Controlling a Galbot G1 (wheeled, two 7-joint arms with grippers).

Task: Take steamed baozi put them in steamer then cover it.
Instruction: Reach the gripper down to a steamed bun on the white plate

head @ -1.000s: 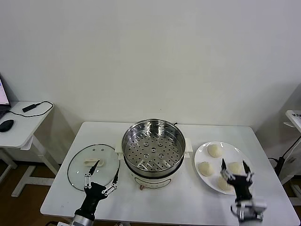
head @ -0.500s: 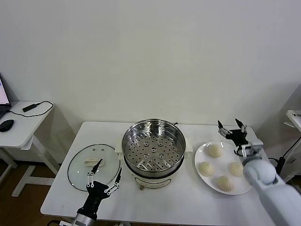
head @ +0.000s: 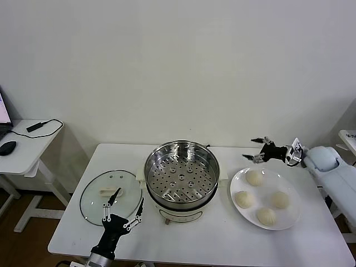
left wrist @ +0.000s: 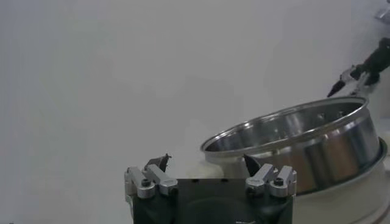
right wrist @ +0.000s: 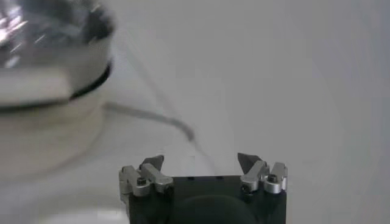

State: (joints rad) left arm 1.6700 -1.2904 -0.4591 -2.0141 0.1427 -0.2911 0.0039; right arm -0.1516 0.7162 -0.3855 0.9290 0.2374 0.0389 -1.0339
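The steamer point(head: 181, 172), a shiny steel pot with a perforated tray, stands at the table's middle and holds nothing. Four baozi lie on a white plate point(head: 291, 218) to its right: one at the back point(head: 254, 177), two in the middle point(head: 243, 198) point(head: 279, 199), one at the front point(head: 266, 216). The glass cover point(head: 98, 204) lies flat to the steamer's left. My right gripper point(head: 248, 148) is open and empty, held in the air behind the plate, pointing at the steamer. My left gripper point(head: 129, 194) is open and empty over the cover's front right edge.
The left wrist view shows the steamer's wall point(left wrist: 298, 143) and the right gripper far off point(left wrist: 353, 76). The right wrist view shows the steamer's white base point(right wrist: 49, 134) and its cord point(right wrist: 152, 115). A side table point(head: 22, 150) stands at the far left.
My right arm has swung from the plate's front edge back to behind the plate, and the gripper now points left. The left gripper has barely moved.
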